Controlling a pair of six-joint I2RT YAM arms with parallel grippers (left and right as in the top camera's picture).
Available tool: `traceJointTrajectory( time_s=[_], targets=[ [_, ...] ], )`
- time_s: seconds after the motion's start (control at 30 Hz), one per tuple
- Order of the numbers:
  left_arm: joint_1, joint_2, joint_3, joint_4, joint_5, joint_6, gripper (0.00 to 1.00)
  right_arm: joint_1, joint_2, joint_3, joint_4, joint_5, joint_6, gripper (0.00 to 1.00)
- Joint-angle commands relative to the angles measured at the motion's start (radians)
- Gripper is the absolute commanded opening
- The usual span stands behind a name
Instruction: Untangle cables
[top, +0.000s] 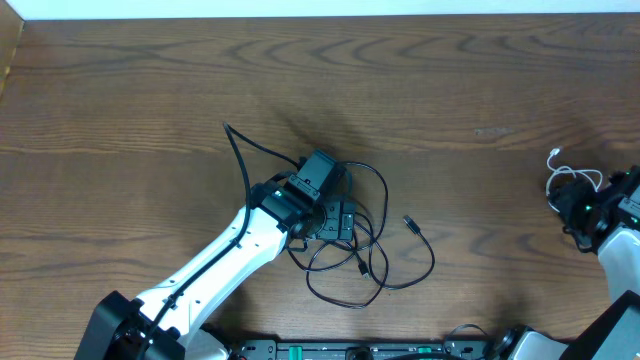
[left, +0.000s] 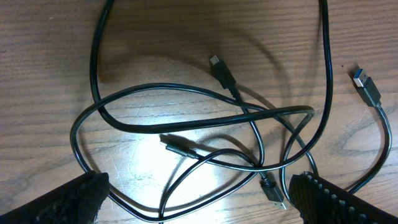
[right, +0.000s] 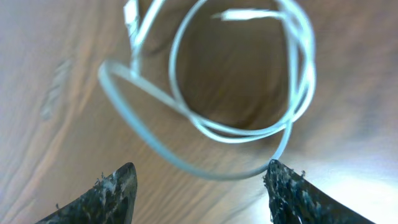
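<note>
Jaws gape empty: left pincer (left: 196, 190) over black cables (left: 222, 73), right pincer (right: 199, 180) near white cable (right: 236, 135).

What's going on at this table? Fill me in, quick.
Two robot arms are sorting out cables on a wooden table. The left gripper hovers open over the tangled black cables mid-table, gripping nothing. The right gripper, jaws apart, is above the coiled white cable near the table's right edge. That cable lies separate from the black tangle.
</note>
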Motion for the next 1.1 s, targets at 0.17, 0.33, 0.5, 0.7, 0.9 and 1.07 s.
traceJointTrajectory(
  time_s=[0.17,0.33,0.5,0.7,0.9,1.07],
  targets=[
    [0.001,-0.003,0.015,-0.003,-0.013,0.009,0.98,0.065,-0.009,-0.002,0.018,-0.084,-0.075,0.68],
    [0.001,-0.003,0.015,-0.004,-0.013,0.009,0.98,0.076,-0.009,-0.002,0.040,-0.093,-0.076,0.80],
    [0.001,-0.003,0.015,-0.003,-0.013,0.009,0.98,0.130,-0.008,-0.002,0.091,-0.170,-0.180,0.88],
    [0.001,-0.003,0.015,-0.003,-0.013,0.009,0.98,0.230,-0.008,-0.002,0.130,-0.186,-0.278,0.91],
    [0.001,-0.003,0.015,-0.003,-0.013,0.009,0.98,0.305,-0.008,-0.002,0.146,-0.133,-0.340,0.99],
    [0.001,-0.003,0.015,-0.004,-0.013,0.009,0.98,0.311,-0.008,-0.002,0.148,-0.110,-0.344,0.99]
  ],
)
